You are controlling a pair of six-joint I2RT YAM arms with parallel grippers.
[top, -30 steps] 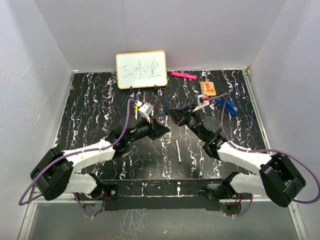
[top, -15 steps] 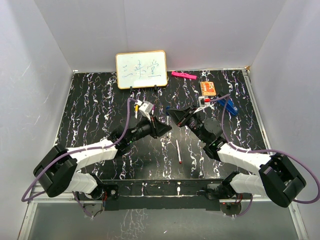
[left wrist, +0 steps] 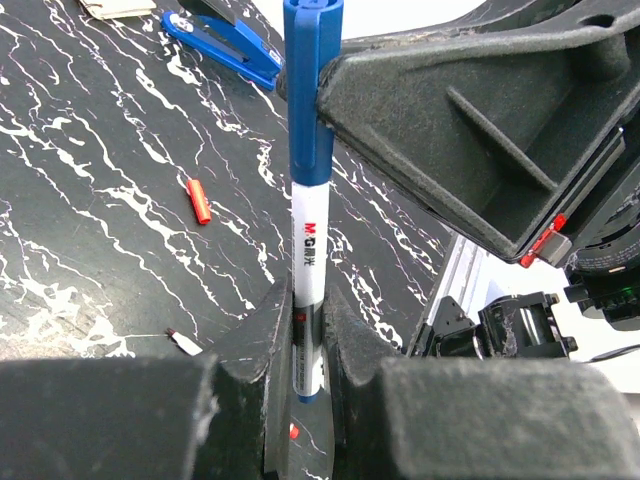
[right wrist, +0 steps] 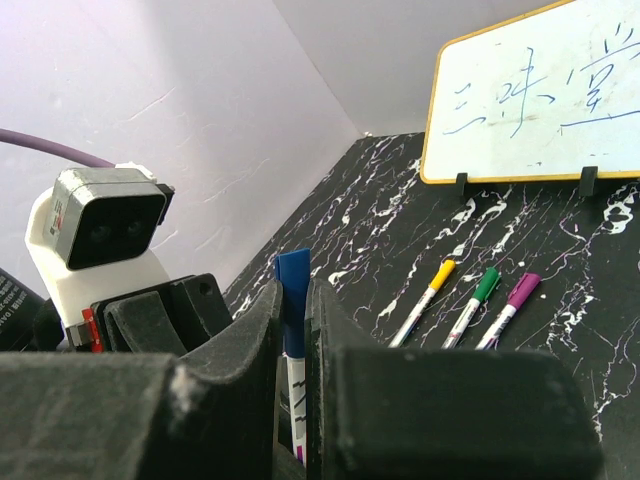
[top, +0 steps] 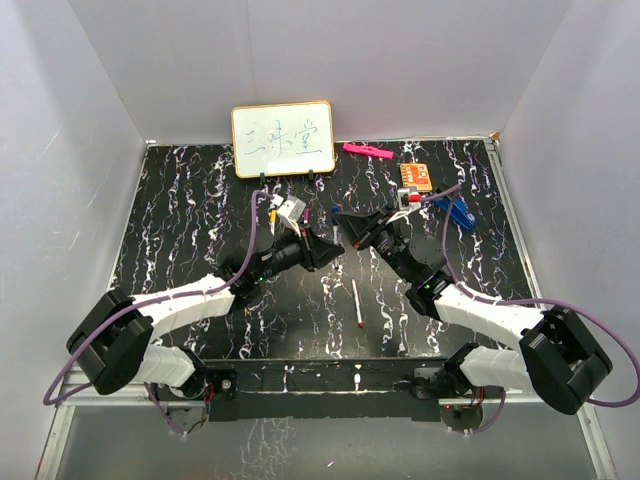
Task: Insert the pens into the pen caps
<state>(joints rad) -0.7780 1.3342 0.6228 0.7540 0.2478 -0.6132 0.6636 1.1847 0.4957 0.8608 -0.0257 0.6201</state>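
My left gripper (left wrist: 307,300) is shut on the lower end of a white pen (left wrist: 308,240). A blue pen cap (left wrist: 310,90) covers the pen's upper end. My right gripper (right wrist: 293,300) is shut on that blue cap (right wrist: 292,275), with the pen's barrel (right wrist: 296,395) showing below it. In the top view the left gripper (top: 328,250) and right gripper (top: 346,228) meet tip to tip above mid-table. A red-tipped pen (top: 356,303) lies uncapped in front of them, and a red cap (left wrist: 199,200) lies loose. Yellow (right wrist: 427,291), green (right wrist: 474,297) and purple (right wrist: 509,302) capped pens lie side by side.
A small whiteboard (top: 283,139) stands at the back. A pink marker (top: 367,151), an orange card (top: 417,177) and a blue object (top: 457,211) lie at the back right. White walls close in the left, right and back sides.
My left gripper has moved only slightly with the pen. The right gripper has barely shifted.
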